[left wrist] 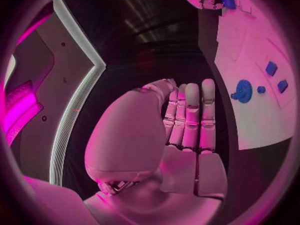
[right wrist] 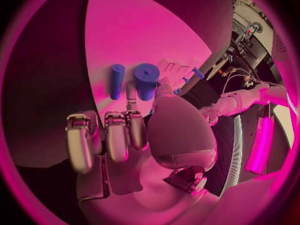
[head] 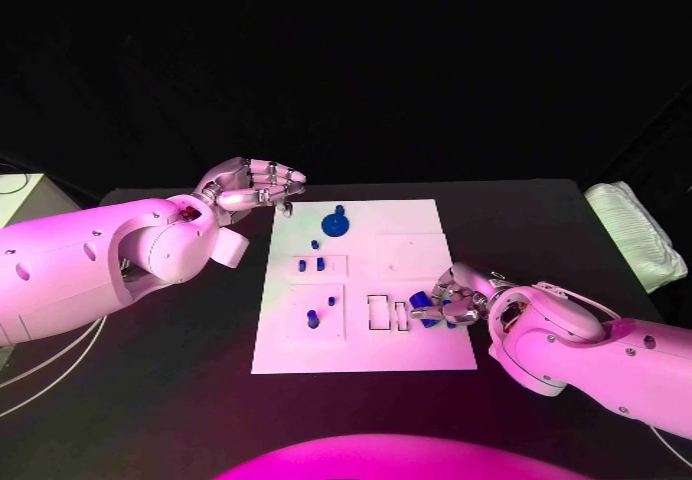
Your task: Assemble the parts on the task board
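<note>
The white task board (head: 361, 340) lies in the middle of the black table. A blue gear (head: 336, 223) stands near its far edge, also in the left wrist view as the gear (left wrist: 244, 91). Small blue parts (head: 312, 266) sit in the left-hand recesses, with another blue part (head: 313, 319) nearer. My right hand (head: 459, 300) hovers over the board's right side and pinches a thick blue cylinder (right wrist: 146, 80) between thumb and finger. A slimmer blue peg (right wrist: 117, 81) lies beside it on the board. My left hand (head: 257, 185) hovers off the far left corner, fingers side by side, holding nothing.
Two empty rectangular slots (head: 387, 312) lie just left of my right hand. A folded white cloth (head: 635, 235) sits at the table's right edge. A pale box (head: 18, 195) stands off the far left. White cables (head: 43, 375) trail beside my left arm.
</note>
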`<control>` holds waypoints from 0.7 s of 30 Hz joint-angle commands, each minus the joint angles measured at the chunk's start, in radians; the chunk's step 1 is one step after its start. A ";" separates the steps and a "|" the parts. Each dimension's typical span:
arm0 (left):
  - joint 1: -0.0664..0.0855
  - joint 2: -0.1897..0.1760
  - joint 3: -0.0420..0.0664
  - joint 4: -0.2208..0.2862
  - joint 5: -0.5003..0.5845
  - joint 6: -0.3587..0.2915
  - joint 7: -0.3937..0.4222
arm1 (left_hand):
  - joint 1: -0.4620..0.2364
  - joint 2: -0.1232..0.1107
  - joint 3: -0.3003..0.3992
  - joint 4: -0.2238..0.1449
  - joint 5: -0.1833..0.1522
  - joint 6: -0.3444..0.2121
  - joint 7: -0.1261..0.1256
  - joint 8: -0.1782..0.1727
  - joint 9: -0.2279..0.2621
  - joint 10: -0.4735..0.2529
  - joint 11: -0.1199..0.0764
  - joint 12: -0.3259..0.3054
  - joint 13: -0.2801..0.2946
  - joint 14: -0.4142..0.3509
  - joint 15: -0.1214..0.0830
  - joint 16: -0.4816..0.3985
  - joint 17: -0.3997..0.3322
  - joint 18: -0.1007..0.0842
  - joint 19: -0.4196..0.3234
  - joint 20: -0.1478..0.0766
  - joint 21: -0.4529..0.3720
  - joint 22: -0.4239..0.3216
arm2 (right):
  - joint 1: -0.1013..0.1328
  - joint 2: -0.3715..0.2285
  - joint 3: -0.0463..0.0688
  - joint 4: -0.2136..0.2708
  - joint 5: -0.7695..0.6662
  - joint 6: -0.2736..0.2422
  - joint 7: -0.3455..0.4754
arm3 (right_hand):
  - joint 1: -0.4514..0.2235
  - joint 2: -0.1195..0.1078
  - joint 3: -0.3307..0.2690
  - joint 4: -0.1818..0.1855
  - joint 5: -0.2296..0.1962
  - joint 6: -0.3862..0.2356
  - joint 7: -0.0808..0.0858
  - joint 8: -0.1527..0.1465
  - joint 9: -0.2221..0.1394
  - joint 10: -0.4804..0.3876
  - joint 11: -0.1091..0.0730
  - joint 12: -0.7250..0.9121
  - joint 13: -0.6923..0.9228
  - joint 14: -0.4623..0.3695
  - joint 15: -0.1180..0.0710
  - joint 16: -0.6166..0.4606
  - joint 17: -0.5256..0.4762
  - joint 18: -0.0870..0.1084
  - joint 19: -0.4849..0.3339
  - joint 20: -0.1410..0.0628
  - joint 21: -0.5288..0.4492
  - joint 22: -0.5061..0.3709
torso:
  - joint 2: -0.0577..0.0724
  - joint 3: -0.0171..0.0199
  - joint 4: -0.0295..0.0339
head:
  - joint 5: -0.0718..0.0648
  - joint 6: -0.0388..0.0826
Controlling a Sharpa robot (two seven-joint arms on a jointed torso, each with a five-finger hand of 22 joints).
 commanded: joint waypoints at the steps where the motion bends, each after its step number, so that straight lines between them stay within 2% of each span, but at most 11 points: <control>1: 0.000 0.000 0.001 0.004 0.005 0.025 -0.002 | -0.012 0.002 0.002 -0.002 -0.006 -0.009 0.000 0.005 0.002 -0.005 -0.001 0.005 0.001 -0.002 0.006 -0.004 0.002 0.014 0.009 -0.001 -0.005 -0.001 | -0.013 0.009 -0.007 -0.008 -0.032 0.090 -0.044 | 0.012 -0.005 -0.002 -0.002 -0.001 0.008 -0.006 -0.001 -0.004 0.037 -0.006 -0.002 0.155 0.088 -0.007 0.004 0.191 -0.014 0.106 -0.007 0.004 0.263 | -0.001 0.0000 0.0000 | 0.001 -0.002; 5: 0.000 -0.001 0.001 0.004 0.005 0.026 -0.004 | -0.013 0.001 0.002 -0.002 -0.006 -0.009 -0.001 0.005 0.002 -0.006 -0.001 0.004 0.001 -0.002 0.006 -0.004 0.002 0.014 0.009 -0.001 -0.005 -0.001 | -0.016 0.012 -0.007 -0.008 -0.037 0.074 -0.049 | 0.041 -0.005 0.008 -0.004 -0.001 0.011 -0.008 0.003 -0.002 0.038 -0.008 -0.001 0.158 0.088 -0.009 0.005 0.194 -0.014 0.106 -0.009 0.004 0.263 | -0.002 0.0002 -0.0008 | 0.002 -0.003; 11: 0.000 -0.002 0.001 0.005 0.005 0.026 -0.004 | -0.013 0.001 0.002 -0.002 -0.006 -0.009 -0.001 0.005 0.002 -0.006 -0.001 0.004 0.001 -0.002 0.006 -0.004 0.002 0.014 0.009 -0.001 -0.005 -0.001 | -0.018 0.013 -0.007 -0.001 -0.004 -0.001 -0.033 | 0.080 0.006 0.023 -0.006 -0.001 0.020 -0.012 0.012 0.002 0.042 -0.013 -0.001 0.162 0.091 -0.012 0.009 0.207 -0.014 0.106 -0.012 0.004 0.263 | -0.002 0.0006 -0.0004 | 0.002 0.000; 16: 0.000 -0.002 0.001 0.005 0.005 0.025 -0.004 | -0.013 0.001 0.002 -0.002 -0.006 -0.009 -0.001 0.005 0.002 -0.006 -0.001 0.004 0.001 -0.002 0.006 -0.004 0.002 0.014 0.009 -0.001 -0.005 -0.001 | -0.019 0.010 -0.007 0.018 0.050 -0.095 0.001 | 0.102 0.021 0.043 -0.006 -0.001 0.033 -0.018 0.021 0.005 0.045 -0.017 0.000 0.165 0.093 -0.016 0.012 0.217 -0.014 0.106 -0.015 0.004 0.263 | -0.001 0.0009 -0.0005 | 0.004 0.002; 21: 0.000 -0.002 0.001 0.003 0.005 0.025 -0.004 | -0.013 0.001 0.002 -0.002 -0.006 -0.009 -0.001 0.005 0.002 -0.006 -0.001 0.004 0.001 -0.002 0.006 -0.004 0.002 0.014 0.009 -0.001 -0.005 -0.001 | -0.015 -0.003 -0.002 0.039 0.087 -0.184 0.038 | 0.113 0.033 0.052 -0.008 -0.001 0.040 -0.021 0.025 0.006 0.051 -0.021 0.007 0.174 0.095 -0.019 0.016 0.227 -0.014 0.106 -0.017 0.004 0.263 | -0.003 -0.0007 -0.0001 | 0.002 0.005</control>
